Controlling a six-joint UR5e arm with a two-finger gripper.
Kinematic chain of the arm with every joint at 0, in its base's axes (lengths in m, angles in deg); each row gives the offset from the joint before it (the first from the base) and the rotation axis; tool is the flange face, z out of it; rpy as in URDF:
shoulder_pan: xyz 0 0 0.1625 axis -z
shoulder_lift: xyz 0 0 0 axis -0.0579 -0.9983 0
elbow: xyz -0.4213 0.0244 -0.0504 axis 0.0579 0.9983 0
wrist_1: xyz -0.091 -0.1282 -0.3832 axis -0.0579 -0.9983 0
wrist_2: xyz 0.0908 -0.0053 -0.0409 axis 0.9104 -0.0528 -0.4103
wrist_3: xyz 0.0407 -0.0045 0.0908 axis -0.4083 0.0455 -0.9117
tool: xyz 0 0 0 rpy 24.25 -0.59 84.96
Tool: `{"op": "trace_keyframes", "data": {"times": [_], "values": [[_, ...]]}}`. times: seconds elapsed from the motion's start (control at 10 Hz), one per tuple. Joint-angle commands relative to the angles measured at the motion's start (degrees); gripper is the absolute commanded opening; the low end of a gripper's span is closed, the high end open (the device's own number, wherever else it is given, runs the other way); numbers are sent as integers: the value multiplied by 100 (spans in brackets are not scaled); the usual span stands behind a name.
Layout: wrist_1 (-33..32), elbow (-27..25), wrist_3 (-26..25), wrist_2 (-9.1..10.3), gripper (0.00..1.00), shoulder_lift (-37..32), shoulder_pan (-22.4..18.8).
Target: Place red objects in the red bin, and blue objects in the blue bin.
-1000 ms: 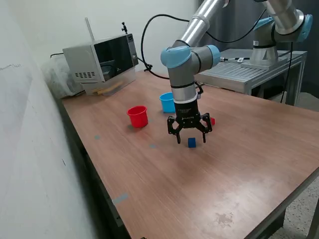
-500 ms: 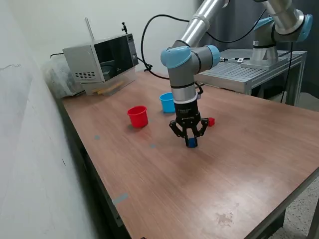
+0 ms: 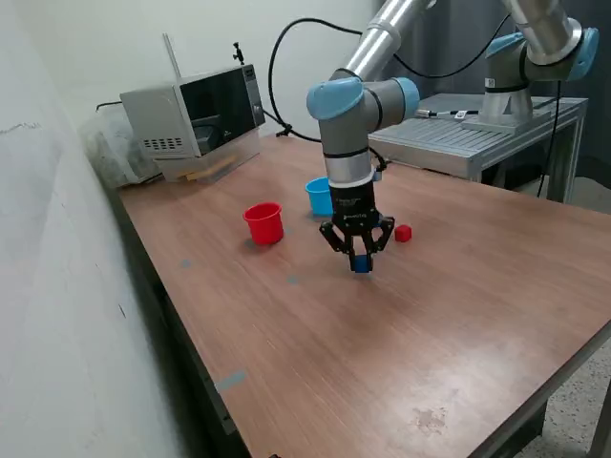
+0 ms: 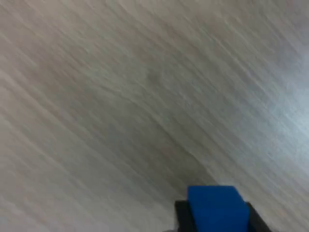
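a dark blue cube (image 3: 361,264) is pinched by the claw (image 3: 359,263) at the frame centre, above the tabletop (image 3: 430,324); a red cube (image 3: 403,233) is seen just right.

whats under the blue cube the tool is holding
Only bare wooden table shows beneath the blue cube. The tool is shut on it, and the cube's underside is hidden.

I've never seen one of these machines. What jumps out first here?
Mid-table, the arm's black gripper pinches a small blue cube; the wrist view shows that cube clamped between its fingers. Behind it stand a red cup and a light blue cup, with a tiny red cube on the exterior view's right.
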Motion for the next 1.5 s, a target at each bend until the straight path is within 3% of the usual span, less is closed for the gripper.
{"op": "trace_keyframes", "data": {"times": [0.0, 0.2, 0.4, 0.7, 1.0, 1.4], "values": [[70, -533, -45, -134, 0, -1017, 358], [114, -1129, -36, -151, 0, -1703, 744], [123, -1806, -27, -448, 0, -2126, 1288], [175, -2520, 26, -468, 0, -2567, 2054], [220, -2942, 26, -459, 0, -2611, 2187], [211, -3057, -1, -415, 0, -2638, 2144]]}}
